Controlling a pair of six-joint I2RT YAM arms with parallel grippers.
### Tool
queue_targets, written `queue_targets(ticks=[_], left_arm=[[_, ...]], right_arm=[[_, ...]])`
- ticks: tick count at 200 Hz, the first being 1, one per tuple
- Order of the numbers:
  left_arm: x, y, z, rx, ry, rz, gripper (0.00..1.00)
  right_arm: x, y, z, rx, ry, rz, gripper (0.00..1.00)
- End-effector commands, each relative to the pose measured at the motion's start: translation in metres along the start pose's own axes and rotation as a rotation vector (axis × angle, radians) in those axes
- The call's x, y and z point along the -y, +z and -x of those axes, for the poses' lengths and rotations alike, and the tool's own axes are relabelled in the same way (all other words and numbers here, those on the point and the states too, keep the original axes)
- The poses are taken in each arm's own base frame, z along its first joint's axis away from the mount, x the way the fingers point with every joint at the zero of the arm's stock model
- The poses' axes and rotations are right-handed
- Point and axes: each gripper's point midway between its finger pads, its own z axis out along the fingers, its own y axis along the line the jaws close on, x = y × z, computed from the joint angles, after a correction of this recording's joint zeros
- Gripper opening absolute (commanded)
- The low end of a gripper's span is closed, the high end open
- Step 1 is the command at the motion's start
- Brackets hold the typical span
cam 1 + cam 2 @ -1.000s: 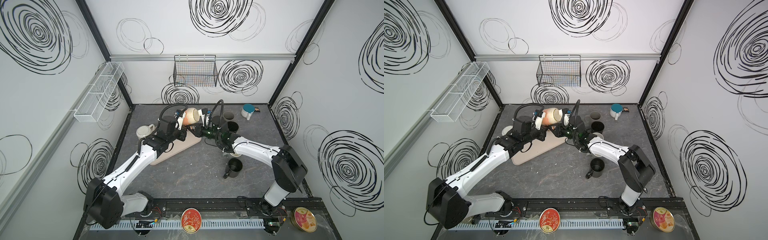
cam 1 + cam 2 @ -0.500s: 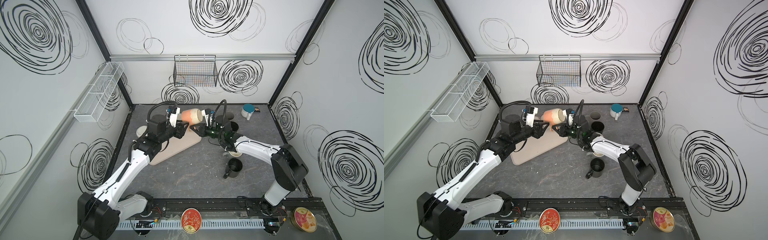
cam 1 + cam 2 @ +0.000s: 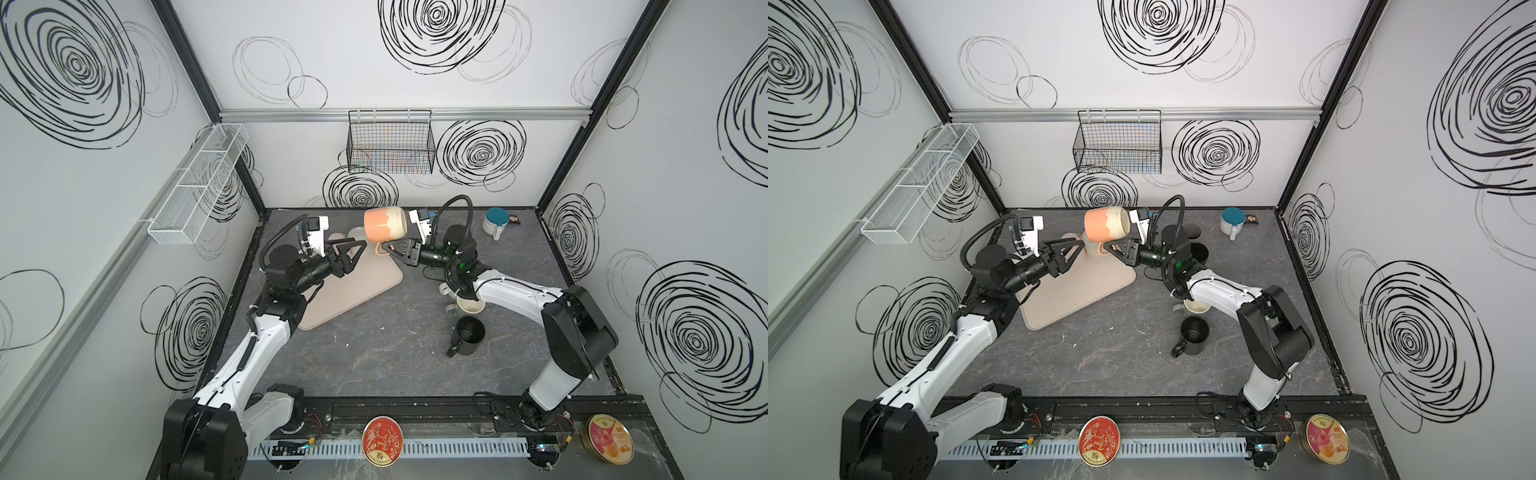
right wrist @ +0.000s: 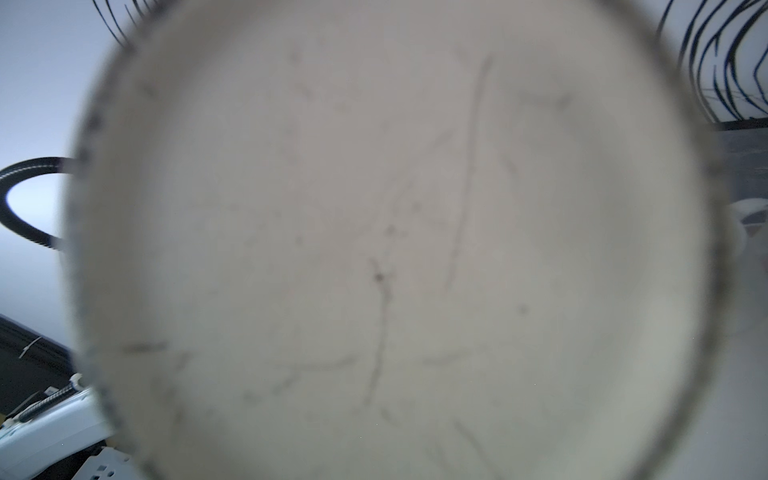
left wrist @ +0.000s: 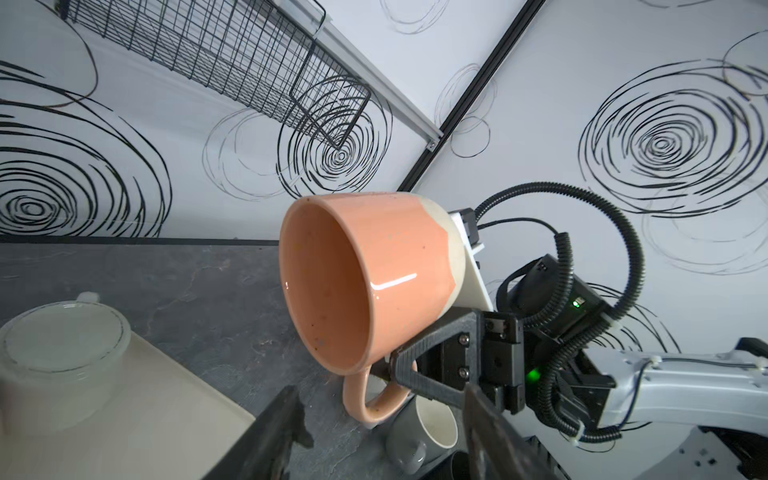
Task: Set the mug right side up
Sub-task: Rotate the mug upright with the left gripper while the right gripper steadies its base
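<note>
a dark grey marbled tabletop [image 3: 374, 361] fills the lower middle of both top views. a beige mat [image 3: 361, 291] lies askew on it, left of centre. right of centre stands an upright black mug [image 3: 468, 336], a cream mug [image 3: 470, 306] just behind it. a teal-lidded white mug [image 3: 496, 220] stands at the upper right corner.

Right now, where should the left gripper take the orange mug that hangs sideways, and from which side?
Probably the upper rim, one finger inside, from the mouth side: the orange mug lies sideways, mouth toward the left gripper, and the right gripper occupies the handle below.
</note>
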Motion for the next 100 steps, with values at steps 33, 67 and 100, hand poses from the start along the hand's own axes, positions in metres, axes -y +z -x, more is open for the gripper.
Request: queue_targets(ticks=[33, 67, 100], left_arm=[[0.031, 0.003, 0.009, 0.074, -0.077, -0.239, 0.63], [0.018, 0.006, -0.003, 0.076, -0.102, -0.226, 0.61], [0.018, 0.012, -0.017, 0.049, -0.112, -0.244, 0.61]], right_arm=[[-0.067, -0.003, 0.040, 0.106, -0.183, 0.224, 0.00], [-0.073, -0.004, 0.042, 0.122, -0.187, 0.234, 0.00], [-0.076, -0.004, 0.042, 0.120, -0.189, 0.242, 0.00]])
